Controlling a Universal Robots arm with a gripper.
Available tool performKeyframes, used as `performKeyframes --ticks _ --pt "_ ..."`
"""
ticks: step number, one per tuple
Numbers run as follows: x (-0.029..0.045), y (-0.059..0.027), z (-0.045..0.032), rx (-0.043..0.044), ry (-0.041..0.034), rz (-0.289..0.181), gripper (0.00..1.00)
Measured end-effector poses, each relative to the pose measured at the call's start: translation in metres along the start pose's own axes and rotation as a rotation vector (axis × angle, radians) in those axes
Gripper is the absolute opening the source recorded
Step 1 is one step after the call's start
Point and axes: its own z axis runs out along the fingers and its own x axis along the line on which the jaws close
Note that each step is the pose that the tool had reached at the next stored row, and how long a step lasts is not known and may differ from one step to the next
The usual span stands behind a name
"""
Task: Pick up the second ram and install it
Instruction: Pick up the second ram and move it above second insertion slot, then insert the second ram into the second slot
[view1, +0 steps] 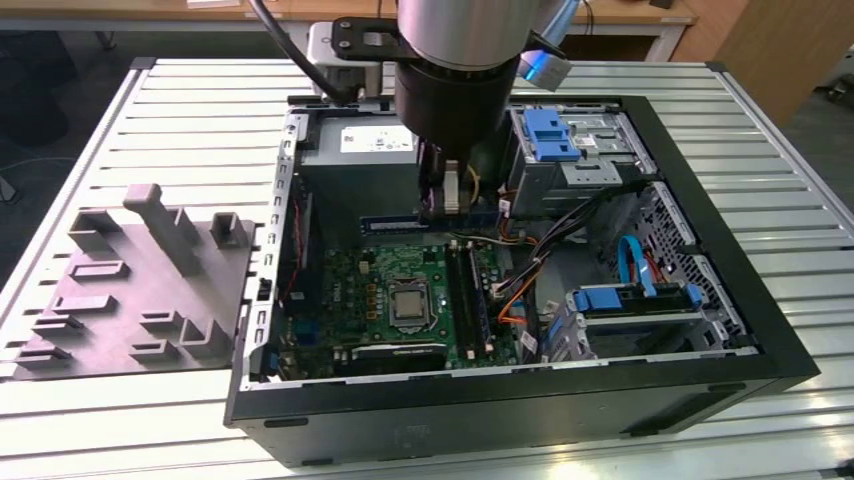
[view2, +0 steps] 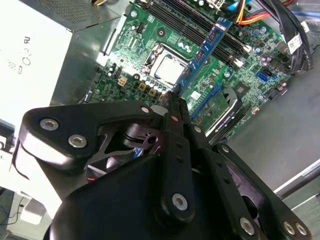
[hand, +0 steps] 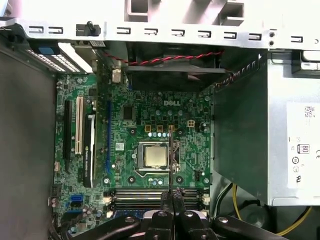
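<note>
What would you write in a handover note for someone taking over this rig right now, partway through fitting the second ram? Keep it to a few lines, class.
Pincer: shut on the ram, gripping it near its middle.
Ram: held in the air inside the case, above the board, sticking out beyond the pincer.
Done: ram picked up.
Left: the ram is not yet in a slot.
</note>
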Motion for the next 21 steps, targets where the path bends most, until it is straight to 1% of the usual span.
performKeyframes --ticks 13,21 --pt "0.0004 -0.0006 0.0062 0.0001 -0.0001 0.0 0.12" --pt "0.0004 -0.0007 0.0069 0.0001 0.0 0.0 0.12"
